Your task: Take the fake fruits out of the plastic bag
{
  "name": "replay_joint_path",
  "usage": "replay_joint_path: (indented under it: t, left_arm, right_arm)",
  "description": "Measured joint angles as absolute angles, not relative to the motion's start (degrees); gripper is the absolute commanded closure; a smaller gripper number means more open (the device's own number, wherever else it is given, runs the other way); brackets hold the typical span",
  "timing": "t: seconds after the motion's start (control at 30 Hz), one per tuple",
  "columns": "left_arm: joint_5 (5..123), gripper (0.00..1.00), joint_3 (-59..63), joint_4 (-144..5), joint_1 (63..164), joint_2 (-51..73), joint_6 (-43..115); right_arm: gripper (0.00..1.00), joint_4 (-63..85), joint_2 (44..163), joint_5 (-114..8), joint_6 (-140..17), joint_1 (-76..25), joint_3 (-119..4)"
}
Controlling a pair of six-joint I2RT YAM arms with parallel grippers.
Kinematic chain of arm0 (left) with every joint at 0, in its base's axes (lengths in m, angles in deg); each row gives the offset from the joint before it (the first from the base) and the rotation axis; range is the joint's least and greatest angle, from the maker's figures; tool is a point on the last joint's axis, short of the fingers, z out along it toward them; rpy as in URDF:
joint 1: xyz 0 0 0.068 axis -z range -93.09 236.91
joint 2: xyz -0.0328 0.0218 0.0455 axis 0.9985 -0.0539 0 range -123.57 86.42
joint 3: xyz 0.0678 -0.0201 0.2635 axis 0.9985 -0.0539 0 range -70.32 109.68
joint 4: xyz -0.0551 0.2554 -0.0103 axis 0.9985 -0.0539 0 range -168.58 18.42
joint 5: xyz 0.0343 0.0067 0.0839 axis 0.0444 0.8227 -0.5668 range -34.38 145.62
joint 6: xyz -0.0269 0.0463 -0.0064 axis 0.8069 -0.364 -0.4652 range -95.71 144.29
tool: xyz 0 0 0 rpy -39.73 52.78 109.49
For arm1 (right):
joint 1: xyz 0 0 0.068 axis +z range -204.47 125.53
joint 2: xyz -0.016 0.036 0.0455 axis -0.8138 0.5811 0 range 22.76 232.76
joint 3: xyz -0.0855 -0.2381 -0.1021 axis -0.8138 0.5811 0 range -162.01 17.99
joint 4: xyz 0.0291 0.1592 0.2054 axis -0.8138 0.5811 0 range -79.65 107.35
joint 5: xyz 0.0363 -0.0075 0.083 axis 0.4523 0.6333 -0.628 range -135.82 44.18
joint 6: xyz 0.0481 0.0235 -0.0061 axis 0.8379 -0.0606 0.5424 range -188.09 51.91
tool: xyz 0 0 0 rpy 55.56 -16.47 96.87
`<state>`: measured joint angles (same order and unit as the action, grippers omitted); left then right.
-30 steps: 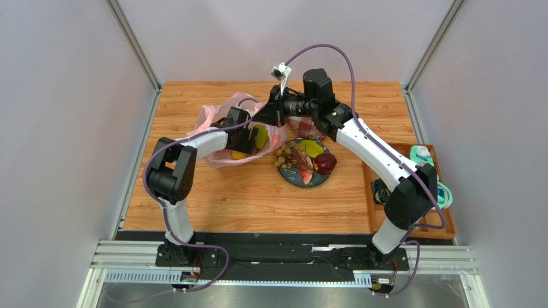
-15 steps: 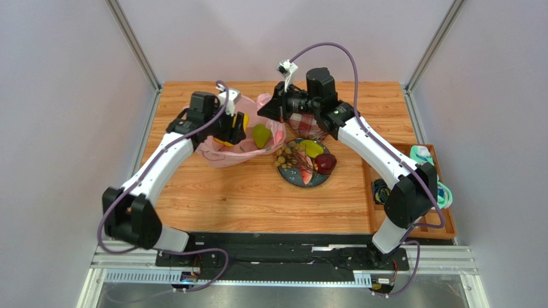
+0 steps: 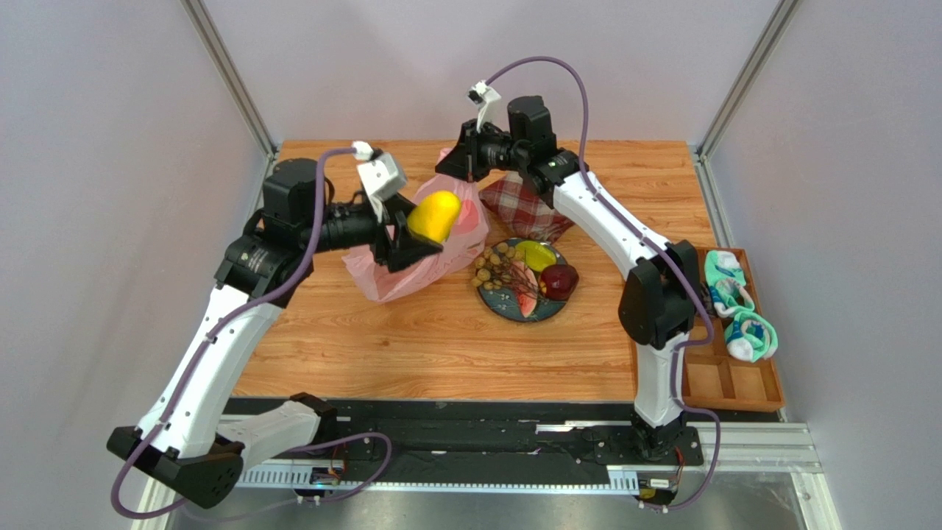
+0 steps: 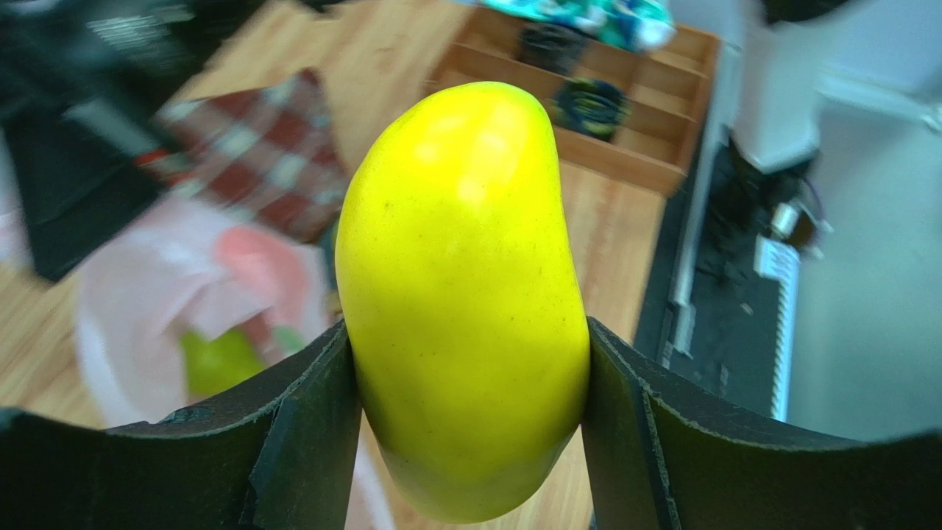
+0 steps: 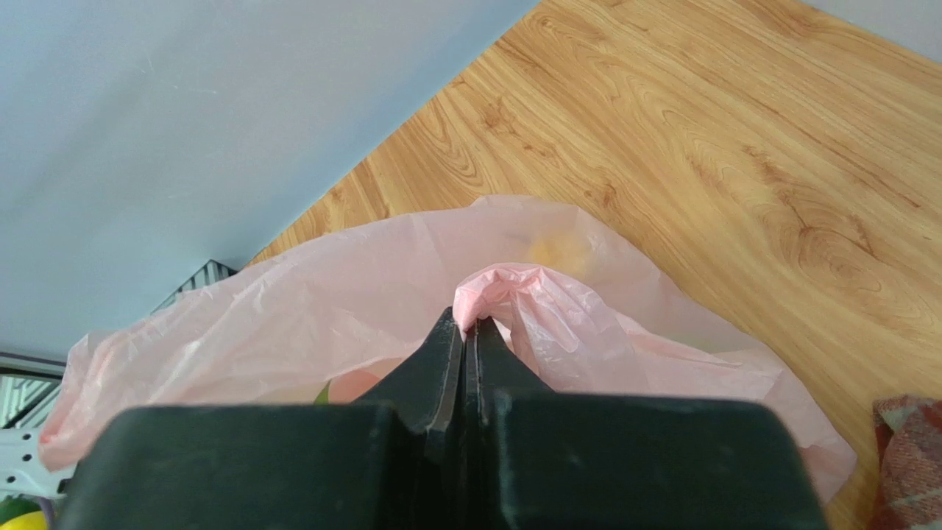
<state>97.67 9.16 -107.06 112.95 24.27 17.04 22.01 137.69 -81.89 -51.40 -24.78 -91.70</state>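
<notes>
My left gripper (image 3: 415, 235) is shut on the elongated yellow fruit (image 3: 433, 215) and holds it above the pink plastic bag (image 3: 389, 272). In the left wrist view the yellow fruit (image 4: 464, 287) fills the space between my fingers (image 4: 304, 436), and a green fruit (image 4: 219, 359) shows inside the bag (image 4: 144, 298) below. My right gripper (image 3: 451, 166) is shut on the bag's rim (image 5: 503, 289) and holds it up at the back. The dark plate (image 3: 500, 304) holds a grape bunch (image 3: 494, 268), a yellow-green fruit (image 3: 536, 255), a dark red apple (image 3: 560, 281) and a pink-red slice (image 3: 527, 301).
A red plaid cloth (image 3: 525, 207) lies behind the plate. A wooden tray (image 3: 719, 381) at the right edge holds teal rolled socks (image 3: 743, 326). The grey enclosure walls stand close at left, back and right.
My left gripper has risen out of the bag with the yellow fruit and swung it up and to the right. My right gripper has moved the bag's rim further back.
</notes>
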Motion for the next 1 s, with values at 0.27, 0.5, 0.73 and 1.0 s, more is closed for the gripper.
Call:
replay_joint_path:
  t: [0.27, 0.5, 0.73, 1.0]
  left_arm:
    - [97.97, 1.00, 6.69, -110.17, 125.24, 15.27, 0.87]
    - [90.87, 1.00, 4.38, -109.36, 128.23, 2.75, -13.88]
    - [87.87, 1.00, 5.64, -111.90, 130.24, -5.89, -33.84]
    - [84.99, 1.00, 7.83, -118.04, 131.75, -13.34, -54.69]
  right_arm:
    - [1.00, 21.97, 140.44, -86.64, -49.30, -27.36, -95.04]
    - [1.00, 21.73, 139.29, -87.73, -49.04, -27.42, -92.60]
    - [1.00, 21.66, 136.86, -87.86, -49.06, -27.38, -89.62]
    - [1.00, 20.75, 134.59, -87.73, -49.04, -27.16, -87.20]
